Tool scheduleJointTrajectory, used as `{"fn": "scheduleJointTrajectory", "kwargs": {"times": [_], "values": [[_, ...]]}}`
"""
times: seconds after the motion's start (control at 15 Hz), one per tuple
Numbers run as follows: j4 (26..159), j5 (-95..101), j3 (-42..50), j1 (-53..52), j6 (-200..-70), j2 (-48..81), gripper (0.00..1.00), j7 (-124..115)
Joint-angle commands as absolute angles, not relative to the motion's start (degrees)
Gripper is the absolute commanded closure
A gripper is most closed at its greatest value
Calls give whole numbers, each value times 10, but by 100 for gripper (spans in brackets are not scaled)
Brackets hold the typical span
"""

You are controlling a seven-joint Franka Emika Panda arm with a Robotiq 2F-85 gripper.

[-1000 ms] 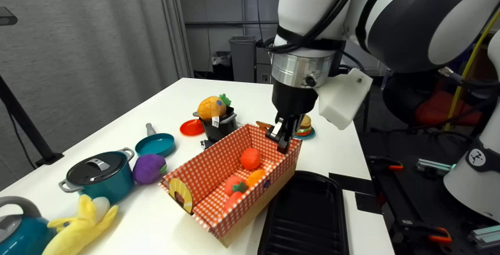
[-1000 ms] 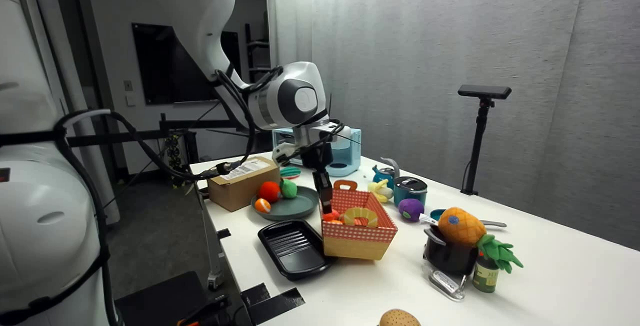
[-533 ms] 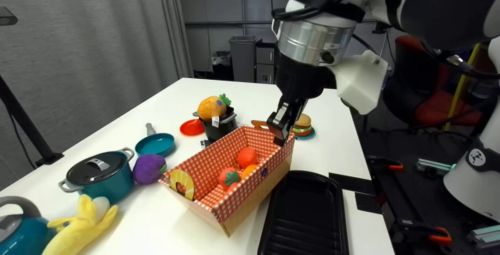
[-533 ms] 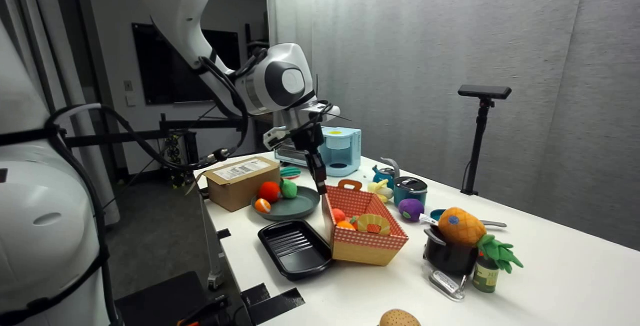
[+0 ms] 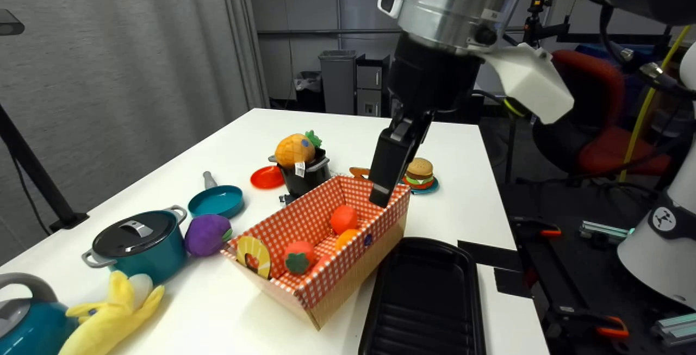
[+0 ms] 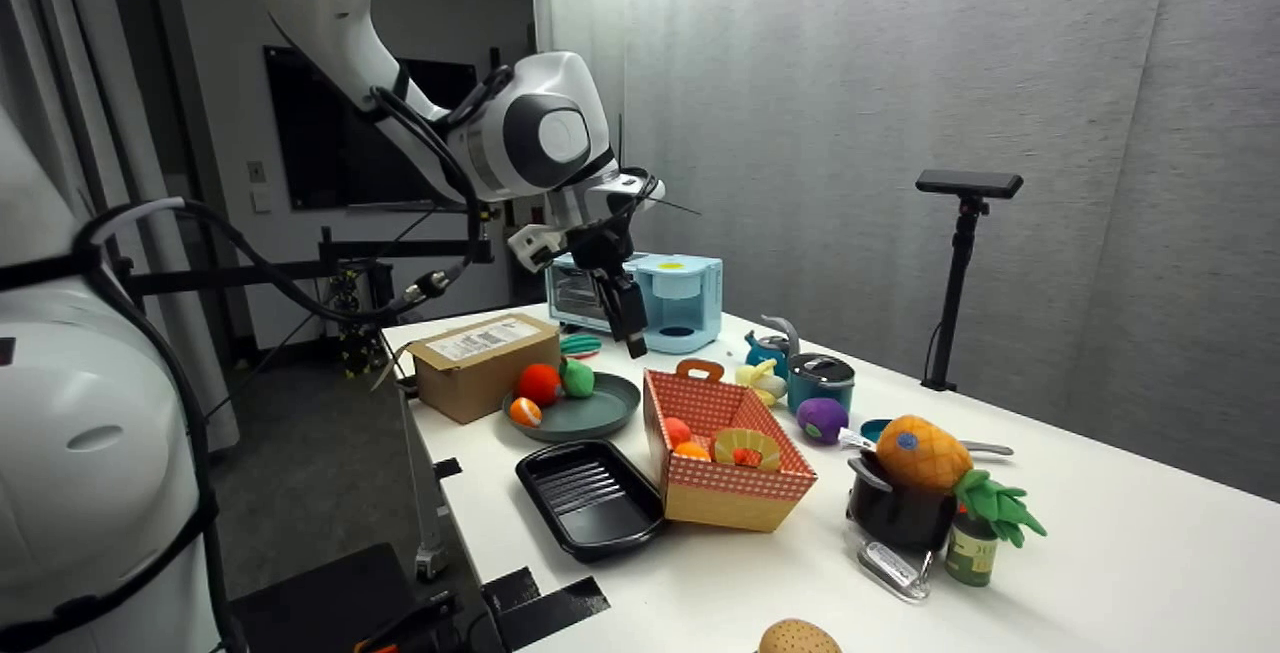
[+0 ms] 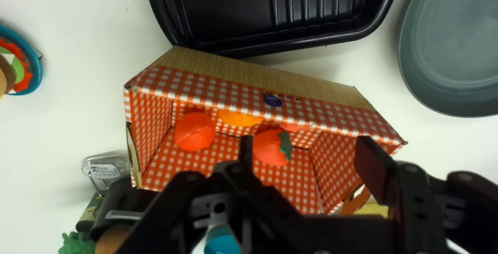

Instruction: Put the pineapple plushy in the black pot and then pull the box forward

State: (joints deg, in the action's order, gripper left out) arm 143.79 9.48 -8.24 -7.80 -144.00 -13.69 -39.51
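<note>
The orange pineapple plushy [image 6: 922, 455] rests in the mouth of the black pot [image 6: 900, 518], bulging above its rim, its green tuft hanging over one side. The red-and-white checkered box [image 5: 348, 284] stands on the table with several round fruits inside. Over the box, my gripper [image 7: 305, 146] is open in the wrist view, its fingers wide apart and nothing held between them. In an exterior view the gripper [image 6: 636, 345] hovers above the box's far end, apart from its rim. The pot is partly cut off by the gripper in the wrist view.
A black ribbed tray [image 5: 427, 290] lies close against the box's side. A grey plate [image 6: 592, 420] with fruit and a cardboard carton [image 6: 488, 365] stand farther back. A teal lidded pot [image 5: 142, 246], a purple plush [image 5: 206, 234] and a burger [image 5: 418, 173] are also around the box.
The gripper has risen off the box's rim and its jaws have spread from shut to open. The box has shifted and turned slightly. A red fruit inside has rolled along it.
</note>
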Motion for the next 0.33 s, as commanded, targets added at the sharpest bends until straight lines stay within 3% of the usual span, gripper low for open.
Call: {"fn": "scheduleJointTrajectory", "kwargs": {"times": [0.0,0.27], "values": [[1438,83,-99,-61,-1440,-140,24,-383],[1438,82,-99,-61,-1440,-141,21,-381]]}}
